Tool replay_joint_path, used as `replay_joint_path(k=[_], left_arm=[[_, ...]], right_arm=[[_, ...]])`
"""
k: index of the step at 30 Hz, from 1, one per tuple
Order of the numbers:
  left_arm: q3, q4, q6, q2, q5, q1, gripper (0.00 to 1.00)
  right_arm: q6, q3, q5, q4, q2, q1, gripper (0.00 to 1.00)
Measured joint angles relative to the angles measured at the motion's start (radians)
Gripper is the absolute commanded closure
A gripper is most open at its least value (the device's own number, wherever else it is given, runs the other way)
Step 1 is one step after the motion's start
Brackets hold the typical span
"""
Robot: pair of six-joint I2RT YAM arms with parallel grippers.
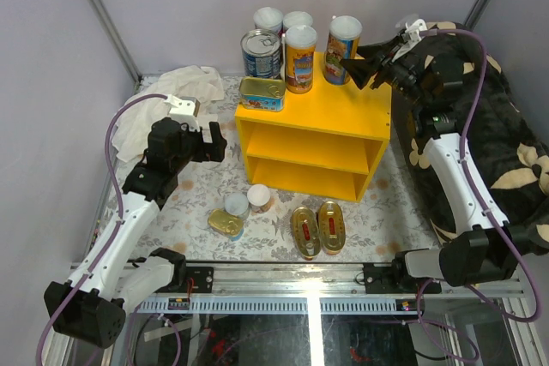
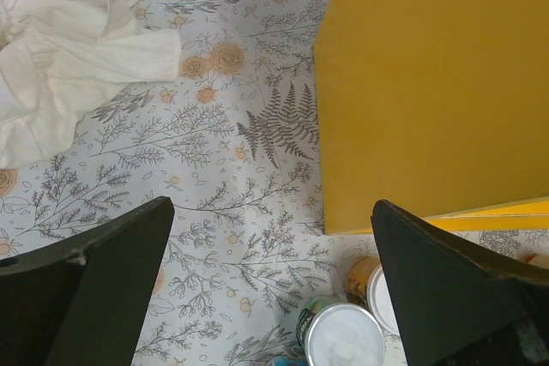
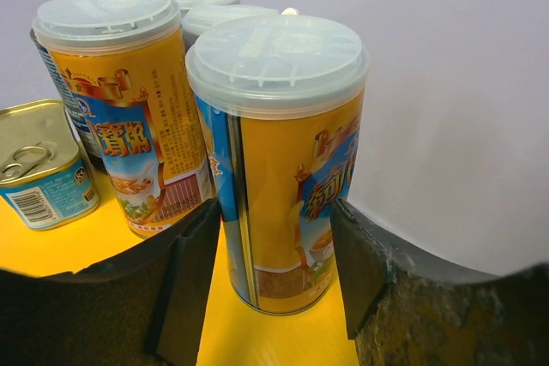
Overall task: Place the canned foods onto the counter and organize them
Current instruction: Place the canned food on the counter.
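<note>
The yellow counter (image 1: 343, 105) carries several tall white-lidded cans, a blue-labelled steel can (image 1: 261, 53) and a rectangular tin (image 1: 262, 93) on its top. My right gripper (image 1: 353, 69) grips the rightmost tall can (image 1: 343, 47), which stands on the counter top (image 3: 257, 340). In the right wrist view the gripper (image 3: 276, 272) has its fingers against both sides of that can (image 3: 279, 152). My left gripper (image 1: 214, 143) is open and empty left of the counter. Two small cans (image 1: 237, 206) and three gold tins (image 1: 305, 231) lie on the floral floor.
A crumpled white cloth (image 1: 163, 105) lies at the back left and also shows in the left wrist view (image 2: 77, 49). A dark floral cushion (image 1: 489, 143) fills the right side. A small white-lidded can (image 2: 343, 338) sits just below my left gripper (image 2: 273, 280), by the counter's side (image 2: 429, 83).
</note>
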Motion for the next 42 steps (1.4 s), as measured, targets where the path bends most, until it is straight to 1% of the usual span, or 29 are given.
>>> replay_joint_path(k=[15, 33, 42], left_arm=[[-0.009, 0.002, 0.008, 0.005, -0.003, 0.000, 0.00], [-0.010, 0.002, 0.011, 0.013, -0.003, 0.000, 0.00], [-0.010, 0.003, 0.011, 0.013, -0.005, 0.000, 0.00]], right_arm=[[0.008, 0.024, -0.097, 0.074, 0.061, -0.002, 0.57], [0.072, 0.035, -0.121, 0.169, 0.117, -0.002, 0.57], [0.105, 0.050, -0.122, 0.192, 0.143, -0.002, 0.59]])
